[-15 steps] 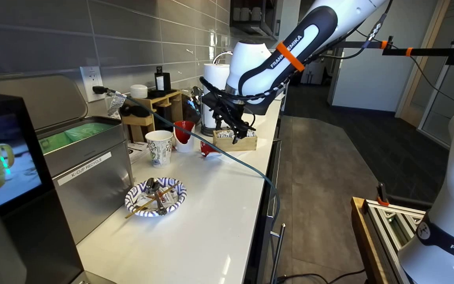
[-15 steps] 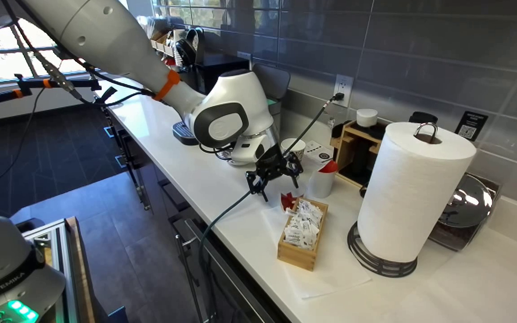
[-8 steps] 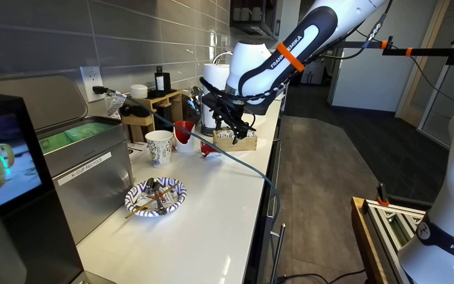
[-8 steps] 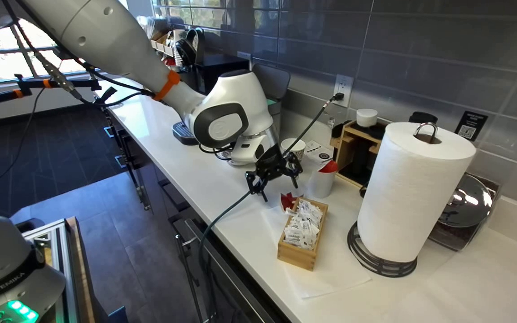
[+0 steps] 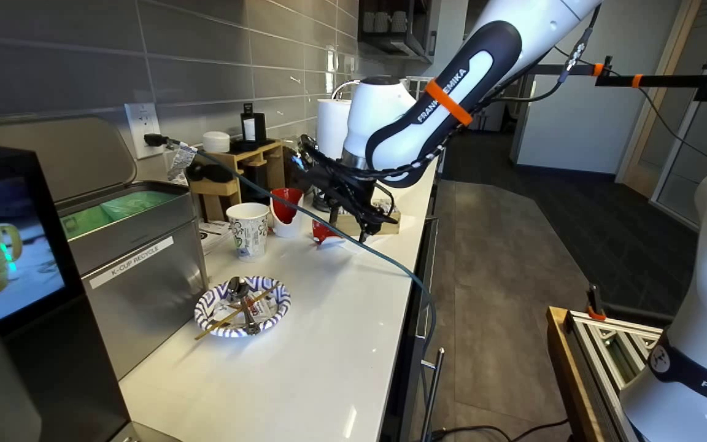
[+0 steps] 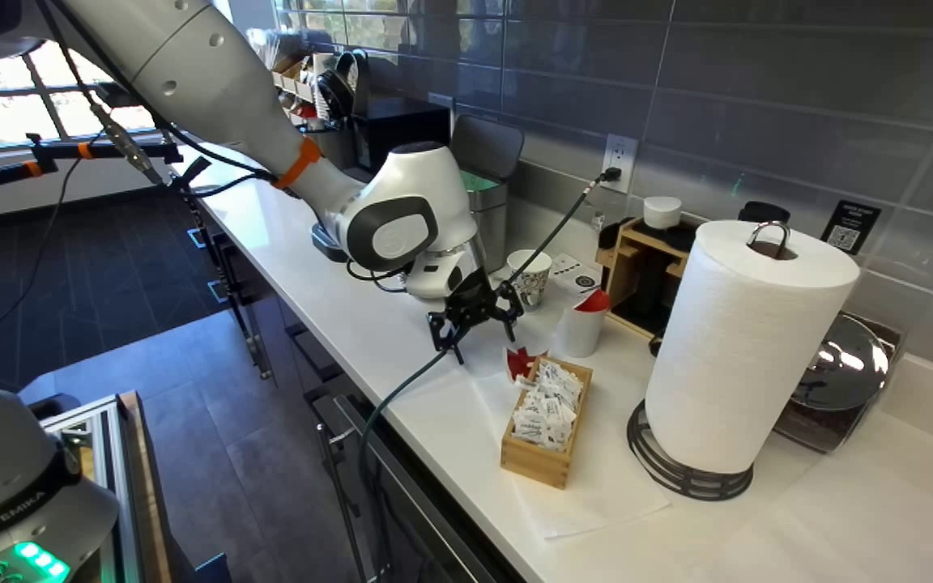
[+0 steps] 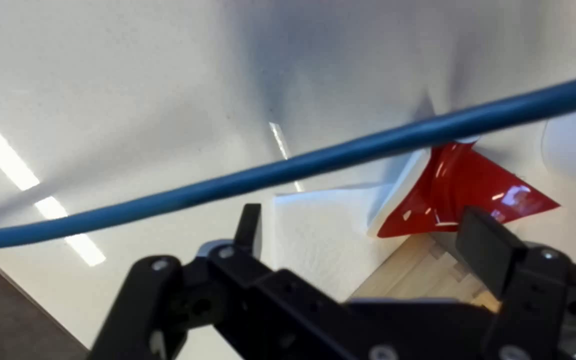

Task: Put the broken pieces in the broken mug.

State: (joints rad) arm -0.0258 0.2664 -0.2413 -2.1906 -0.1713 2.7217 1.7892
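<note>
Wrist view, glossy red shard, pointed, white-edged

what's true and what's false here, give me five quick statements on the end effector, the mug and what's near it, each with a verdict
1. The end effector is open. True.
2. The broken mug stands upright. True.
3. The broken mug is white all over. False: its inside is red.
4. The wooden box holds white packets. True.
5. The end effector is lifting the broken mug. False: nothing is gripped, and the red shard lies outside the broken mug, beside the wooden box.
</note>
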